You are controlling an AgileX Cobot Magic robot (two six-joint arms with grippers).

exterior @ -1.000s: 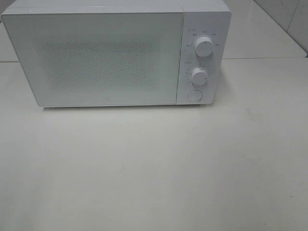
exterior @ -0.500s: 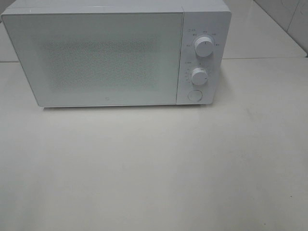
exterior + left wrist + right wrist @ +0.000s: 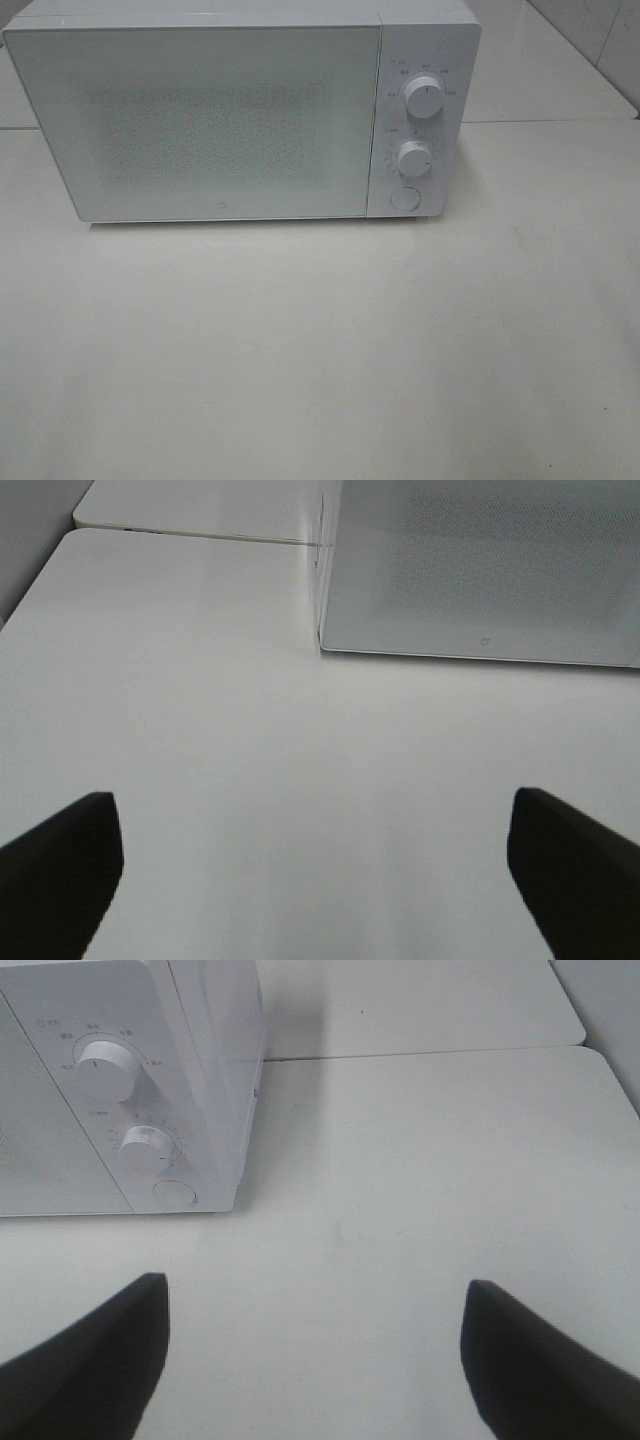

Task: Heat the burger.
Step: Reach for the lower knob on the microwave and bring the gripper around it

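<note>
While shut, the microwave (image 3: 230,120) hides its inside.

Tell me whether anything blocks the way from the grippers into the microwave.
Yes: the door of the microwave is shut across its front. On the table between it and the open left gripper and right gripper, nothing visible lies. No burger shows in any view.

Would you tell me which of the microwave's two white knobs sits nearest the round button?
The lower knob, just above the round button; the larger upper knob sits higher on the control panel.
</note>
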